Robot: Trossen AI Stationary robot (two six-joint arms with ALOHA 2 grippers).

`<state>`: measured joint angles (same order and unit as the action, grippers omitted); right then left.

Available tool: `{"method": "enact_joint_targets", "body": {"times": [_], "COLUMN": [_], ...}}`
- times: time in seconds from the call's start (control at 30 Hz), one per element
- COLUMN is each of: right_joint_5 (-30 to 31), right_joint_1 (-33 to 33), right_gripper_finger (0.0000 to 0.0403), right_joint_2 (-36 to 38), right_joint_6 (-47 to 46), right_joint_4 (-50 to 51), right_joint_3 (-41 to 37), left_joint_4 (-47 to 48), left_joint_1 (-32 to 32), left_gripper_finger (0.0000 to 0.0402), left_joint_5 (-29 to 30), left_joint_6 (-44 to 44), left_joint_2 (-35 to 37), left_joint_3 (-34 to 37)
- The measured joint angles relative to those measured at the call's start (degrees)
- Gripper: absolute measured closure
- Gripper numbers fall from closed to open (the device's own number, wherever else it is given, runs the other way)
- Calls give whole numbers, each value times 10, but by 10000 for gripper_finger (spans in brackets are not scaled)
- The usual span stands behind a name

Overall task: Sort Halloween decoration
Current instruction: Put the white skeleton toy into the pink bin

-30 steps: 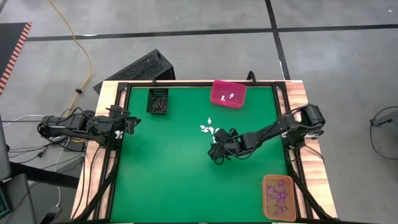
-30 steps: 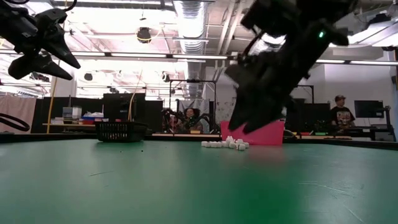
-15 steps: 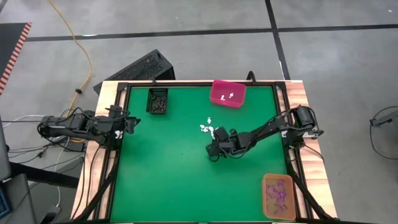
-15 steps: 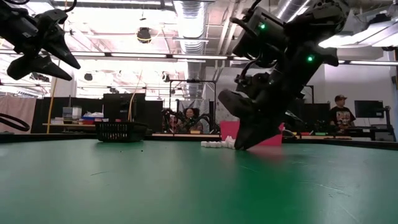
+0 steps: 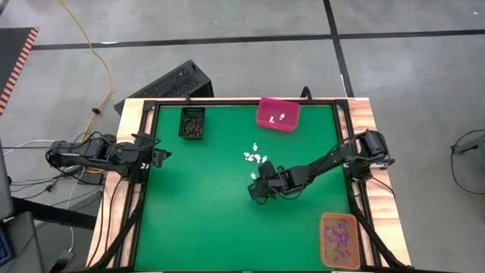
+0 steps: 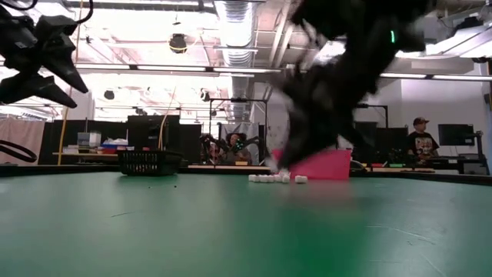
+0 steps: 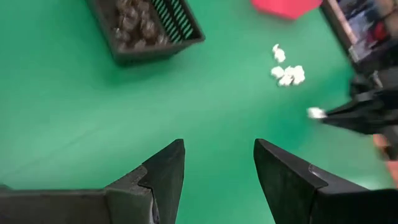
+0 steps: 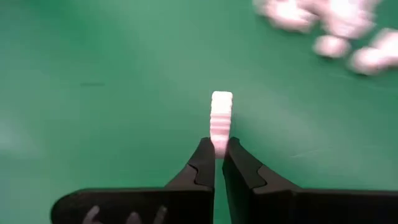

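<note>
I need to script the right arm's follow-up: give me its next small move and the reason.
Probably lift and carry toward the pink bin. The right gripper is shut on a white trinket, just beside the white pile on the green table. The pink bin already holds white pieces. The left gripper waits open at the table's left edge.

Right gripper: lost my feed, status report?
Right gripper shut on white trinket. Left gripper open, waiting at table edge. Nothing in the way.

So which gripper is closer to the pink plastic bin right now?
Right. The right gripper sits mid-table below the pink plastic bin; the left gripper waits at the table's left edge.
</note>
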<state>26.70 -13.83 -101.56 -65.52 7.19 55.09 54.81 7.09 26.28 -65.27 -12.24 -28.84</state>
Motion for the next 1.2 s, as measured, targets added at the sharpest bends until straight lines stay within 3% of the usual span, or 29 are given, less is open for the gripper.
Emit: {"method": "enact_joint_targets", "body": {"times": [0.33,0.67,0.77,0.9,1.2], "right_joint_5": [-12,180,231,220,47], "right_joint_1": [-66,-55,-13,104,326], "right_gripper_finger": [368,368,368,368,368], "right_joint_2": [130,210,227,251,179], "right_joint_6": [59,187,197,195,209], "right_joint_4": [20,46,96,180,286], "right_joint_3": [104,121,121,121,121], "left_joint_4": [16,15,15,20,31], "left_joint_1": [0,0,0,0,0], "left_gripper_finger": [219,219,219,219,219], "left_joint_5": [-34,-26,-26,-25,-24], "left_joint_6": [51,68,68,68,68], "left_joint_2": [0,0,0,0,0], "left_joint_3": [0,0,0,0,0]}}
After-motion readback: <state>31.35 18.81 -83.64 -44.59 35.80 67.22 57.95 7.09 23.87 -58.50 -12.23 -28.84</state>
